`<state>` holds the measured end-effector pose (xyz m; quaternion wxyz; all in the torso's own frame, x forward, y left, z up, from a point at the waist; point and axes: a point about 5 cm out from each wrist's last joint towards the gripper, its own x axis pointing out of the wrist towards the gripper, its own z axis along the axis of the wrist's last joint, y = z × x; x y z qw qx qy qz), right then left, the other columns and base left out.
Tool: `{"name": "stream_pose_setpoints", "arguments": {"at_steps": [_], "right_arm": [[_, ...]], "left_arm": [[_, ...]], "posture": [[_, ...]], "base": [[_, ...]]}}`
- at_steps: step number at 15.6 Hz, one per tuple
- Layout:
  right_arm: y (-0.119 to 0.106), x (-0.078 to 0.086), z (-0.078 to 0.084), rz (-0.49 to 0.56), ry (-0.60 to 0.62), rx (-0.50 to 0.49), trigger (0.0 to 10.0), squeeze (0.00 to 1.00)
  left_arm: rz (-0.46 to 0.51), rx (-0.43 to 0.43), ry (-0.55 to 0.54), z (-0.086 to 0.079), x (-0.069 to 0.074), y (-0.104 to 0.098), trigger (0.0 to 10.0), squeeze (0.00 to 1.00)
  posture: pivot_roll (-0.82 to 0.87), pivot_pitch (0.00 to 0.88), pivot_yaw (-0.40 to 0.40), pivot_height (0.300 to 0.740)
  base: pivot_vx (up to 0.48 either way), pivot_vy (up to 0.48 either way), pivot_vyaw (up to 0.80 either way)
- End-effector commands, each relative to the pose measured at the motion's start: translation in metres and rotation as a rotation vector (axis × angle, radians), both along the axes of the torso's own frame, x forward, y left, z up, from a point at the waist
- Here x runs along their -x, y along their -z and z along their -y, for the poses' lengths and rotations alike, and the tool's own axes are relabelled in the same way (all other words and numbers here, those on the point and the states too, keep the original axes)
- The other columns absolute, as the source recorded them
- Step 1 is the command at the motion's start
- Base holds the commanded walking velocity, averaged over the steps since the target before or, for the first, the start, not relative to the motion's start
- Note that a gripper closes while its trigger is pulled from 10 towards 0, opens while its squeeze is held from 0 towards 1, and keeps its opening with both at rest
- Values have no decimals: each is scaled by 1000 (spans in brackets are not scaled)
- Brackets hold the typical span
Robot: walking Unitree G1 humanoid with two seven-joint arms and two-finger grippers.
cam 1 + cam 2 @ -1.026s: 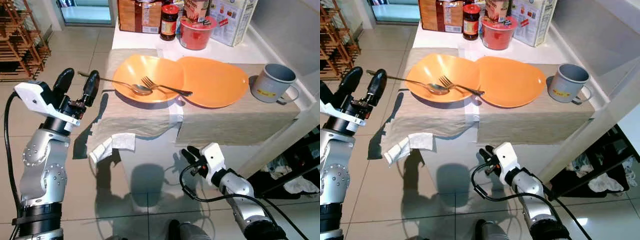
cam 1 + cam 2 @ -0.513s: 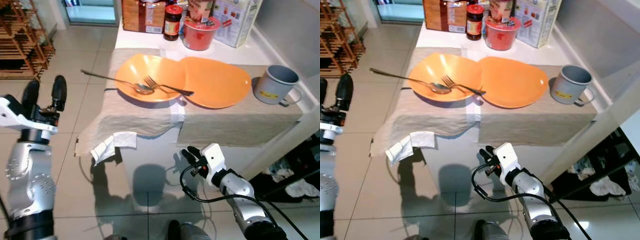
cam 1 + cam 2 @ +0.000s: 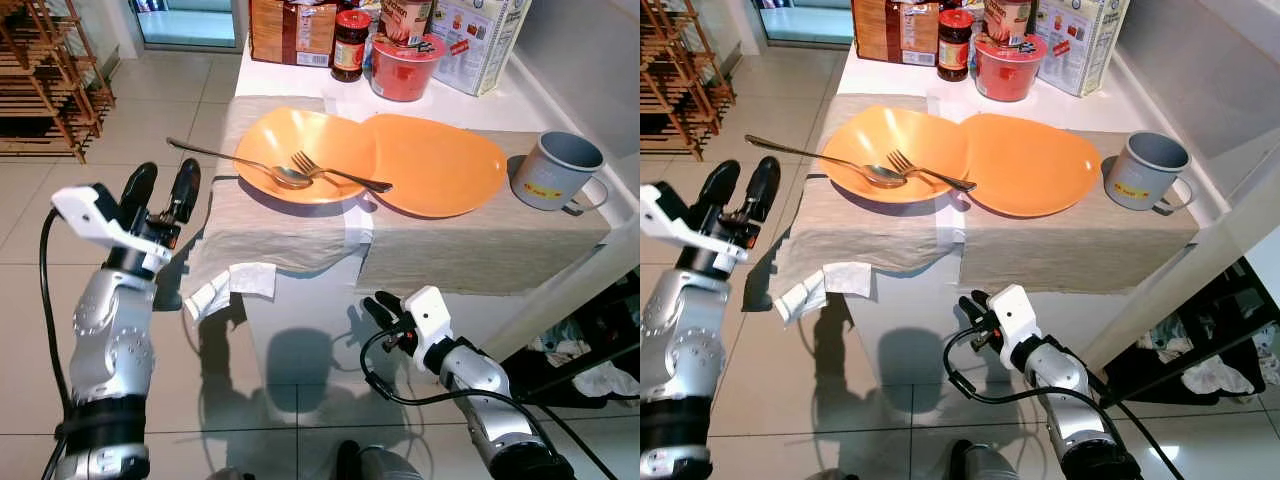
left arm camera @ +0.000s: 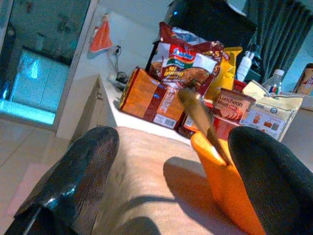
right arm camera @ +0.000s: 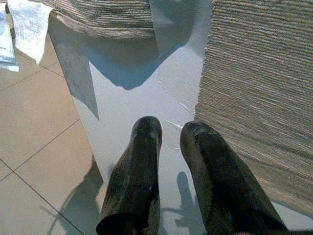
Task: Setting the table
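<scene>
Two orange plates, left [image 3: 300, 145] and right [image 3: 440, 165], overlap on beige placemats [image 3: 470, 240] on a white table. A spoon [image 3: 286, 179] and a fork [image 3: 335, 176] lie in the left plate; the spoon's long handle sticks out past the table's left side. A grey mug [image 3: 555, 170] stands at the right end. My left gripper [image 3: 165, 178] is open, raised just left of the table, a little below the spoon handle [image 4: 195, 110]. My right gripper [image 3: 377, 303] hangs low in front of the table, fingers [image 5: 142, 147] nearly together, holding nothing.
A red bowl [image 3: 403, 66], a jar [image 3: 349, 45] and food boxes [image 3: 290, 30] line the table's back. A white napkin [image 3: 235, 283] droops off the front left corner. A wooden rack [image 3: 50, 80] stands far left; a dark shelf [image 3: 600, 340] is lower right. Tiled floor surrounds the table.
My left arm swung out to the left and lower, then came back toward the table's left side. The camera shifted slightly. The right arm has stayed put.
</scene>
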<state>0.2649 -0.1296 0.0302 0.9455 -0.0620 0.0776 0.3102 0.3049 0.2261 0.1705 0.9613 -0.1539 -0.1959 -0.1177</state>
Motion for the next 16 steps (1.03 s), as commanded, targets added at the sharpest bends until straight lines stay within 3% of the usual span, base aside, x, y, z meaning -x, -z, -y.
{"name": "stream_pose_setpoints", "arguments": {"at_steps": [1, 4, 5, 8, 16], "right_arm": [[-1, 1, 5, 7, 15, -3, 10000, 0], [-2, 1, 6, 7, 14, -3, 10000, 0], [-2, 1, 6, 6, 13, -2, 10000, 0], [-2, 0, 6, 4, 12, -4, 10000, 0], [-3, 0, 5, 13, 13, -5, 10000, 0]], "left_arm": [[16, -22, 5, -1, -2, -2, 10000, 0], [34, -39, 40, 3, -3, -5, 10000, 0], [52, -66, 105, 14, -5, -9, 10000, 0], [75, -106, 163, 31, -13, -16, 10000, 0], [45, -88, 98, 27, -33, -21, 10000, 0]], "posture": [[-67, 95, -36, 740], [-70, 95, -38, 740], [-70, 95, -41, 740], [-72, 90, -41, 740], [-83, 95, -35, 740]], "base": [[0, 0, 0], [0, 0, 0], [0, 0, 0], [0, 0, 0], [0, 0, 0]]}}
